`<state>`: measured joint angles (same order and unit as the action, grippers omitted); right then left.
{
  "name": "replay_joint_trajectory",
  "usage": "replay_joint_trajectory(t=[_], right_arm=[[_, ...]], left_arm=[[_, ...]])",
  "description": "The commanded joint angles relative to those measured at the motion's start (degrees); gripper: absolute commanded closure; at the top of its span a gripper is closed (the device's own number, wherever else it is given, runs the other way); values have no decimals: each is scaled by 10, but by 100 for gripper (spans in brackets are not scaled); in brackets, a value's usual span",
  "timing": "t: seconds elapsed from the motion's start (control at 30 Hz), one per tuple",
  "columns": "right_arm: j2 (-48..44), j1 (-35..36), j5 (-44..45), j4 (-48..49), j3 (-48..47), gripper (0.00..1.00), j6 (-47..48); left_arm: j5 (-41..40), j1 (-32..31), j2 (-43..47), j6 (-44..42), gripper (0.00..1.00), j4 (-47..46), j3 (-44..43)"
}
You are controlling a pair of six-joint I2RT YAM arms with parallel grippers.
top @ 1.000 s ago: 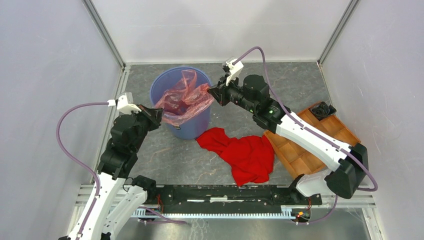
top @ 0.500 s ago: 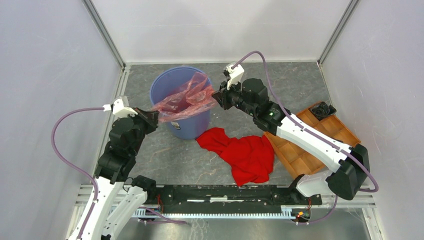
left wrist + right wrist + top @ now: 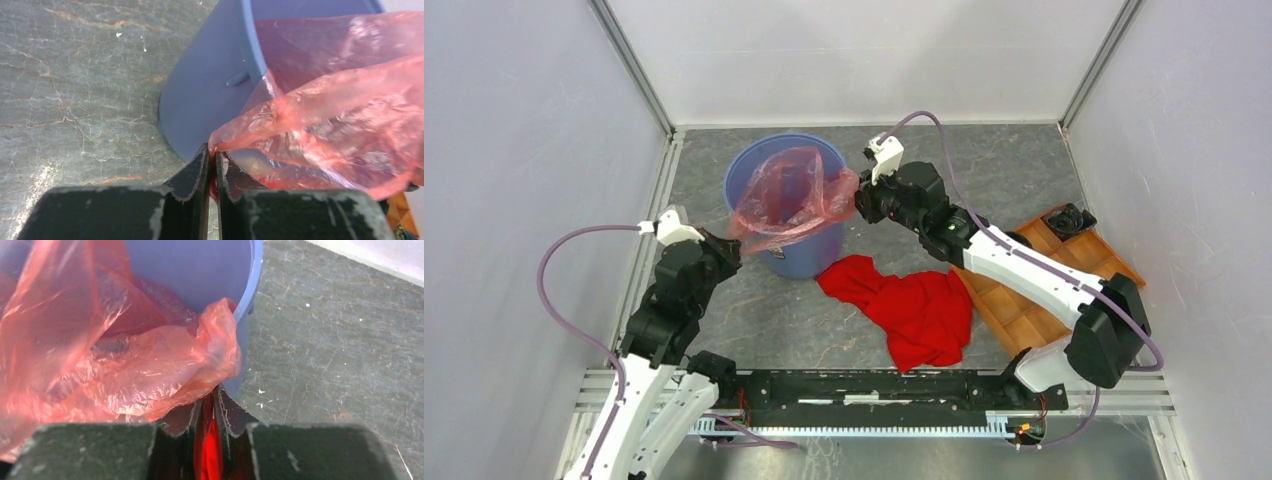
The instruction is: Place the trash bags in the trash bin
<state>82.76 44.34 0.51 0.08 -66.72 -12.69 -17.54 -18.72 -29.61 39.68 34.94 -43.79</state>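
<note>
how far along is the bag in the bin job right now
Partly done: the trash bag lies across the mouth of the blue trash bin, part of it inside. In hand: the left gripper and right gripper each pinch a bag edge outside opposite sides of the rim. Left: getting those held edges in and letting go.

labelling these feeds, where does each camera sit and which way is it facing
top: fixed above and behind the arms, looking down on the table; both arms, bin, bag, cloth, tray.
left wrist: on its arm, looking along the left gripper, which pinches the bag beside the bin.
right wrist: on its arm, facing the bin's rim; right gripper pinches the bag.
shared: both wrist views show bag and bin.
</note>
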Motion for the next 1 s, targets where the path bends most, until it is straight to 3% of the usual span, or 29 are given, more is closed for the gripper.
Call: replay_joint_trajectory(t=[0.0, 0.17, 0.23, 0.33, 0.5, 0.63, 0.7, 0.83, 0.97], right_arm=[[19, -19, -17, 65, -3, 84, -18], [47, -91, -178, 139, 26, 79, -129], [50, -101, -223, 148, 27, 74, -131], [34, -105, -224, 111, 25, 64, -97], [-15, -104, -180, -14, 7, 33, 7], [-61, -103, -169, -84, 2, 17, 84], [-86, -103, -157, -107, 2, 11, 115], [-133, -99, -173, -125, 15, 5, 182], [-191, -79, -223, -48, 73, 2, 237]], left_arm=[[0, 3, -47, 24, 86, -36, 29], [-2, 3, -106, -3, 87, -58, 21], [-4, 3, -120, -17, 87, -55, 10], [21, 3, -123, -26, 84, -55, 1], [33, 3, -98, -36, 57, -11, -17], [10, 3, -66, -43, 34, 56, -49], [13, 3, -46, -38, 29, 86, -72], [15, 3, -15, -23, 10, 143, -124], [29, 3, 0, -37, 0, 141, -168]])
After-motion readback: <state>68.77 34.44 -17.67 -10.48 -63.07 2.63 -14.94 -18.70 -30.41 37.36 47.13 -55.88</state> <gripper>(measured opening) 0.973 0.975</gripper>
